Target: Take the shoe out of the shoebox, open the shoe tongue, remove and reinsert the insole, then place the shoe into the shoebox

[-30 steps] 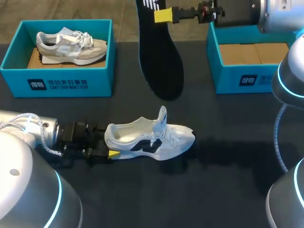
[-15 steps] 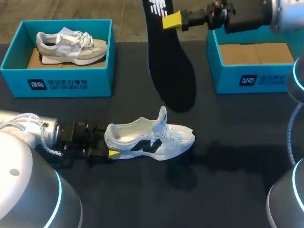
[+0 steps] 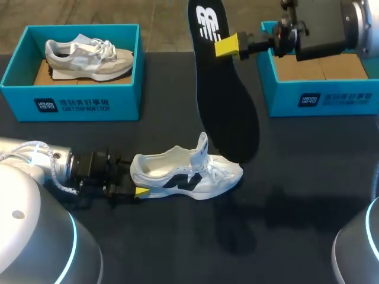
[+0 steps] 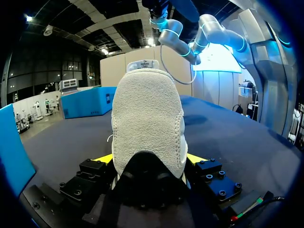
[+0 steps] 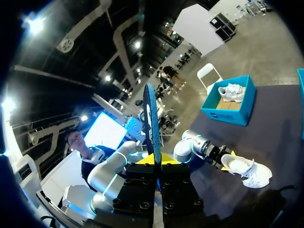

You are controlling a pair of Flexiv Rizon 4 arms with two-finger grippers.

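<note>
A white shoe point(image 3: 186, 171) with dark side marks lies on the dark table, toe to the right and tongue raised. My left gripper point(image 3: 137, 189) is at its heel. In the left wrist view the heel point(image 4: 147, 118) sits between the yellow fingertips point(image 4: 102, 159), which touch it on both sides. My right gripper point(image 3: 230, 46) is shut on a black insole point(image 3: 222, 94) that hangs nearly upright, its lower end high above the shoe's forefoot. In the right wrist view the insole point(image 5: 151, 118) is edge-on between the fingers of the right gripper point(image 5: 157, 164), with the shoe point(image 5: 247, 172) far below.
A blue box point(image 3: 71, 105) at the back left holds a grey shoe point(image 3: 89, 56). A second blue shoebox point(image 3: 323, 97) at the back right shows only its cardboard floor, and my right arm reaches across above it.
My right arm has carried the insole to the right and toward me, so its lower end now hangs over the shoe's forefoot. The left arm and the shoe have stayed still.
</note>
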